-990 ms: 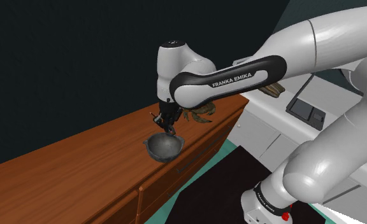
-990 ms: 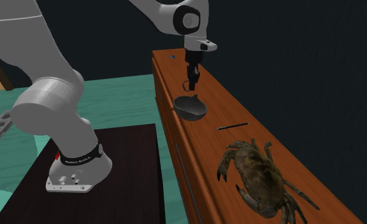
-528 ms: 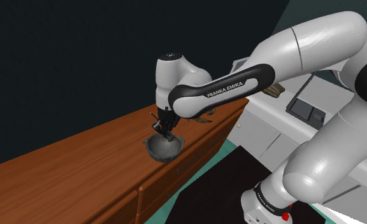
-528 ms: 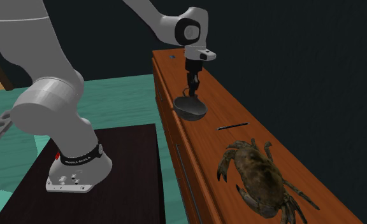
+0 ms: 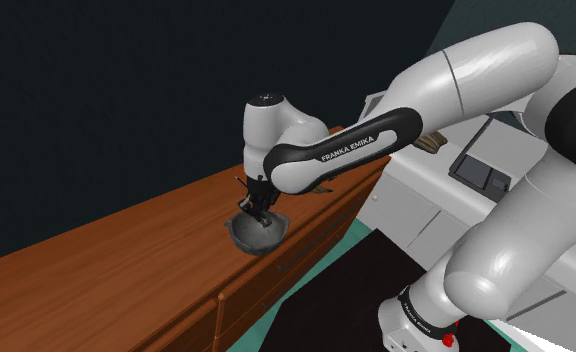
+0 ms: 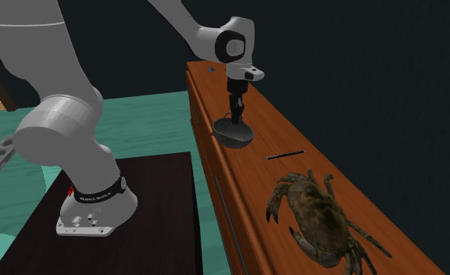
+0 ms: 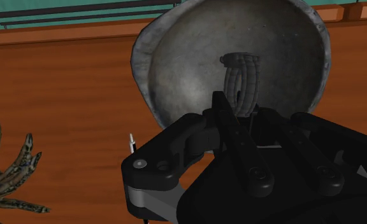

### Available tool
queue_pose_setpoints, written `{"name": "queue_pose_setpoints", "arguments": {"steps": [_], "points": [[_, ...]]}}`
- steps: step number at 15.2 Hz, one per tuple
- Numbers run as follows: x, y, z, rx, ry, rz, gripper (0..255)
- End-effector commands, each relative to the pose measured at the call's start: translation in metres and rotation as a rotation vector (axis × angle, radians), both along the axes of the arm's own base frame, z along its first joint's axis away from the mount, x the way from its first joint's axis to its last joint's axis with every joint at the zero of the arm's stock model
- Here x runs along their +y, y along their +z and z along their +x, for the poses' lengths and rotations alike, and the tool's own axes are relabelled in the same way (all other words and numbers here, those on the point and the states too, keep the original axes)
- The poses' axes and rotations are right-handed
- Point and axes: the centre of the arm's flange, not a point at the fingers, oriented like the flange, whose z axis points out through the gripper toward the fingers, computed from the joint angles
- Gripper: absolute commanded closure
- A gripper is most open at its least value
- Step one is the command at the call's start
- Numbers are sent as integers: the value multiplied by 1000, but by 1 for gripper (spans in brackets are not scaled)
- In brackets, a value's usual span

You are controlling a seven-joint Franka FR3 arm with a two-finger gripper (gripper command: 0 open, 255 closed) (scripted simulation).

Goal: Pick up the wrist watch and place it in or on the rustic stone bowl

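Shoulder view: a long wooden bench (image 5: 106,262) carries the work. The white arm (image 5: 456,70) reaches over it, hand pointing down into the mouth of a dark grey bowl (image 5: 266,238). The second exterior view agrees, and shows a crab figure (image 6: 317,212) well apart along the bench. In the wrist view the jaws are clamped on the wrist watch (image 7: 241,81), a grey ribbed band standing upright between them, directly over the bowl's hollow.

Finding: pick-up and carry are done. Outstanding: release and withdrawal. Whether the watch touches the bowl's floor cannot be told.
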Motion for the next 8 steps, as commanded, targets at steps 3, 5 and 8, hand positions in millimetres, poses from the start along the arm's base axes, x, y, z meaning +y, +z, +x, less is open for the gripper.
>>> {"name": "queue_pose_setpoints", "arguments": {"steps": [3,5,8], "points": [[0,0,0,0,0,0,0],[0,0,0,0,0,0,0],[0,0,0,0,0,0,0]]}}
